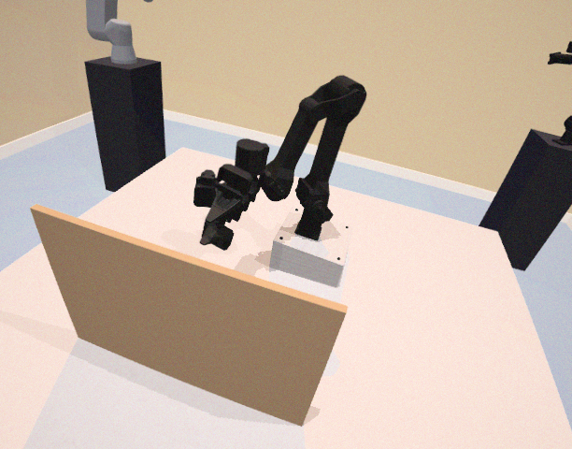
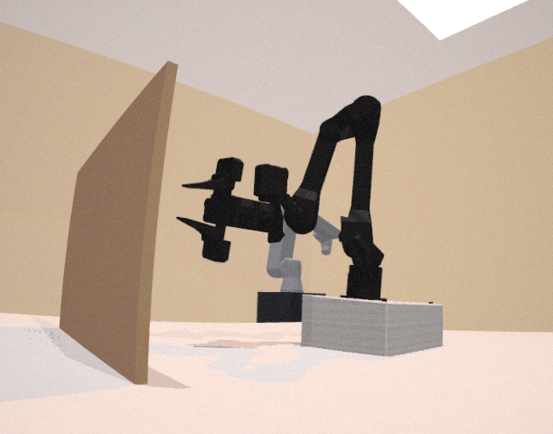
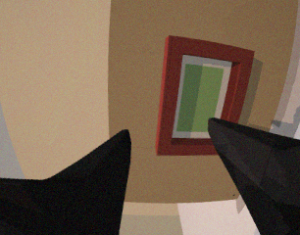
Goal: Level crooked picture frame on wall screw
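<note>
Panel (image 1: 190, 309) (image 2: 113, 224) (image 3: 140, 88) on the left in the exterior view, standing upright on the pale table (image 1: 421, 299) (image 2: 313, 406)! On its arm-facing side, the wrist view shows the red picture frame (image 3: 171, 98), green picture inside; it looks tilted, though from this slanted angle I can't swear how far off level it is. The screw is hidden.

Next along in the exterior view, the gripper (image 1: 207, 229) (image 2: 179, 202) (image 3: 169, 129), fingers parted, one above the other, grasping nothing, tips pointing at the board and clear of it! Rightward and behind, a pale grey arm (image 1: 123, 40) (image 2: 291, 275) on its dark pedestal (image 1: 126, 125) (image 2: 279, 306). Then the black arm (image 1: 330, 150) (image 2: 364, 173), folded high over its grey block (image 1: 306, 263) (image 2: 347, 322). And far right in the top view, another dark pedestal (image 1: 537, 193) carries a second black arm, partly cut off.
</note>
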Motion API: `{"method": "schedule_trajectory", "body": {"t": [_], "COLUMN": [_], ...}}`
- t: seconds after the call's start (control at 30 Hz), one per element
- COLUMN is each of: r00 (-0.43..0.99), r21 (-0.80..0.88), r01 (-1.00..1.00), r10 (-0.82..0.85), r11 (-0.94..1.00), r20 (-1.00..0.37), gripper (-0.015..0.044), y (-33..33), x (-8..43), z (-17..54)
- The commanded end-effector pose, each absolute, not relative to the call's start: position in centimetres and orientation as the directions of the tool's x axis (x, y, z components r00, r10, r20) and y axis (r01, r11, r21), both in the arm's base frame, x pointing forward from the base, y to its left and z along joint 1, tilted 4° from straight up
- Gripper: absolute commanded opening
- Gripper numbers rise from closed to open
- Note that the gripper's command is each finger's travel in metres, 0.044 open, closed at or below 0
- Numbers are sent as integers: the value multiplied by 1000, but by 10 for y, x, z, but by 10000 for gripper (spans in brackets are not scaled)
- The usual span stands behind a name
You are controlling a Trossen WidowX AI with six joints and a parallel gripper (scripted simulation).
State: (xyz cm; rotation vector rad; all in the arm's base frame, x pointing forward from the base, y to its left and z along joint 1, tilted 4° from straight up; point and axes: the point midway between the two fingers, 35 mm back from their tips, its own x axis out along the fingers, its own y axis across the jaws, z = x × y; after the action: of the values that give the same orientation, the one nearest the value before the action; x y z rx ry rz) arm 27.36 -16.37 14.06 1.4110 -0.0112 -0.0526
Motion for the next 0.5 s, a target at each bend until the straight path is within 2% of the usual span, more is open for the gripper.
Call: {"method": "schedule_trajectory", "body": {"t": [0.0, 0.3, 0.47], "r00": [999, 999, 999], "r21": [980, 968, 967], "r01": [31, 27, 27], "r10": [-44, -25, -24], "r11": [198, 251, 254], "r20": [-22, -21, -21], "gripper": [260, 260, 260], "y": [-158, -133, -131], "x": [249, 203, 201], "z": [155, 167, 167]}}
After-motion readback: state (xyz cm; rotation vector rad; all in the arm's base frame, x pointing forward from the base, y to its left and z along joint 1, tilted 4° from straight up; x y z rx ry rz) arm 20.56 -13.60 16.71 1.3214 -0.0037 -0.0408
